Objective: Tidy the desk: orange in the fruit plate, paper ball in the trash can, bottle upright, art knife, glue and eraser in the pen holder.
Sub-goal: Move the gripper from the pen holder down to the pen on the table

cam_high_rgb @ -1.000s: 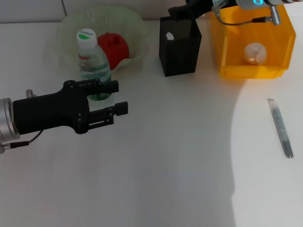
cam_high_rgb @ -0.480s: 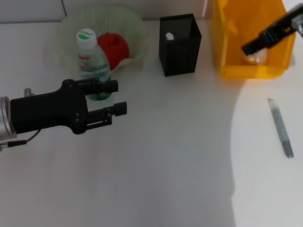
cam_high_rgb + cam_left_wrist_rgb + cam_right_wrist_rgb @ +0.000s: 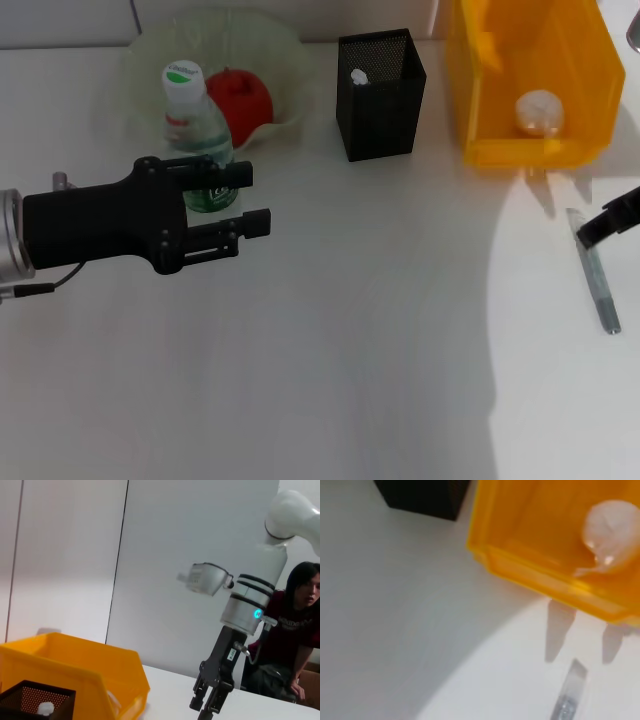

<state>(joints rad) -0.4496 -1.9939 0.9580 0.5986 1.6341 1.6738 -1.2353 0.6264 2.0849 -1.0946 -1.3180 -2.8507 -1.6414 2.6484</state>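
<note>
Right gripper (image 3: pixel 608 218), black and matte, shows only as a fingertip at the head view's edge, just above the knife (image 3: pixel 595 270); whether it is open or closed cannot be told. From the left wrist view it (image 3: pixel 210 705) hangs fingers-down from a white arm, holding nothing visible.

Knife: a slim, flat grey strip with a slanted end, lying on the white desk (image 3: pixel 380 330) in front of the bin (image 3: pixel 530 150). In the right wrist view it (image 3: pixel 567 700) lies close to the bin (image 3: pixel 530 565), not touching it.

Bin: glossy orange plastic, box-shaped, with a crumpled white paper ball (image 3: pixel 539 111) inside. Left of the bin stands the holder (image 3: pixel 380 95), a square black mesh cup with a small white-capped item (image 3: pixel 359 75) in it.

Further left of the bin, the plate (image 3: pixel 150 55), pale green and wavy-rimmed, holds a round red-orange fruit (image 3: pixel 240 100). A clear bottle (image 3: pixel 195 135) with a white cap and green label stands upright at the plate's front.

Left gripper (image 3: pixel 250 200), blocky black, hovers in front of the bottle, its fingers parted and empty.
</note>
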